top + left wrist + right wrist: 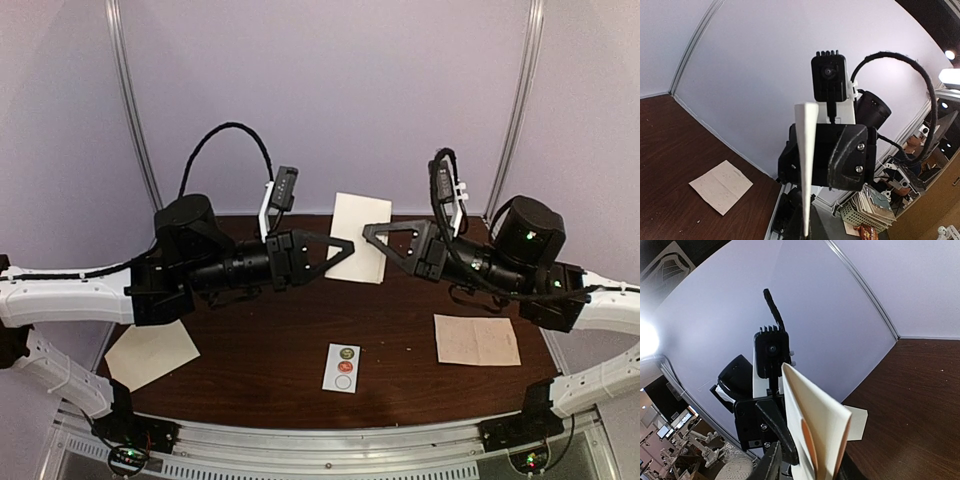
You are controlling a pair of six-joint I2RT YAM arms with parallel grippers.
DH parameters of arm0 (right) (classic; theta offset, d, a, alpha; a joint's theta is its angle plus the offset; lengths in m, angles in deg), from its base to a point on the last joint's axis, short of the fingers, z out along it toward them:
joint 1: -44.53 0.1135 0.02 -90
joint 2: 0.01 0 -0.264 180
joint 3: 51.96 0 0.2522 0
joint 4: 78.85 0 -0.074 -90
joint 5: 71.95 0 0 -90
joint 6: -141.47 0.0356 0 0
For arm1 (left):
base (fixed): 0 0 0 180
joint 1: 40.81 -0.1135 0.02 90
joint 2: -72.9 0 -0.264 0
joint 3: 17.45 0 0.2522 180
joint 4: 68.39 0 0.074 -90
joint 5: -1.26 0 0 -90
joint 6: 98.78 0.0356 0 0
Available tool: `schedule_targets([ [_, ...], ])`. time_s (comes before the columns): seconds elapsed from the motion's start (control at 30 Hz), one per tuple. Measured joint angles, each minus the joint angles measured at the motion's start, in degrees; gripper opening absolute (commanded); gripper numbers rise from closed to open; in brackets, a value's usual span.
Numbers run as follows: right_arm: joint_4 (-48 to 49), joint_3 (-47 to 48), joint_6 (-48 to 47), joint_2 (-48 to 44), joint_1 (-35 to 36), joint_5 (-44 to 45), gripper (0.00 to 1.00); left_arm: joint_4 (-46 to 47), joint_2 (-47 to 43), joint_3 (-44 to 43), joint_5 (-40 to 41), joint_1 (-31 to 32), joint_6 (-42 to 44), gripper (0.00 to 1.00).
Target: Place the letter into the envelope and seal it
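- While my left tool clamps the envelope by its left edge, it hangs upright between both arms.
- Right tool sits at its right edge; it is still closing, not yet gripping.

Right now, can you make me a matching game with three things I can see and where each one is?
Things:
1. envelope
2. sticker card
3. creased sheet

Places:
A. flat on the right side of the table
B. up in the air, pinched by the left hand, with the right hand at its other edge
C. flat near the front middle of the table

Pairs: 1-B, 2-C, 3-A
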Motion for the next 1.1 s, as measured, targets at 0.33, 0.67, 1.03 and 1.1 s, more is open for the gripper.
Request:
schedule_targets([
  [0.33,2.75,0.0,1.18,2.78,0.0,-1.22,0.08,0.85,-0.02,1.53,0.81,0.0,-0.7,0.0],
  [0.67,1.73,-0.11,0.61,2.58,-0.02,-0.33,0.0,-1.49,-0.28,1.42,3.82,0.28,-0.81,0.26],
  [1.03,-15.69,0.31,-5.27,-3.21,-5.27,9.81,0.0,-31.95,-8.17,4.04,26.93,-5.09,-8.79,0.68],
  [1.1,-18.01,0.26,-5.46,-2.89,-5.6,10.62,0.0,-35.41,-10.12,5.86,26.82,-11.02,-9.05,0.69],
])
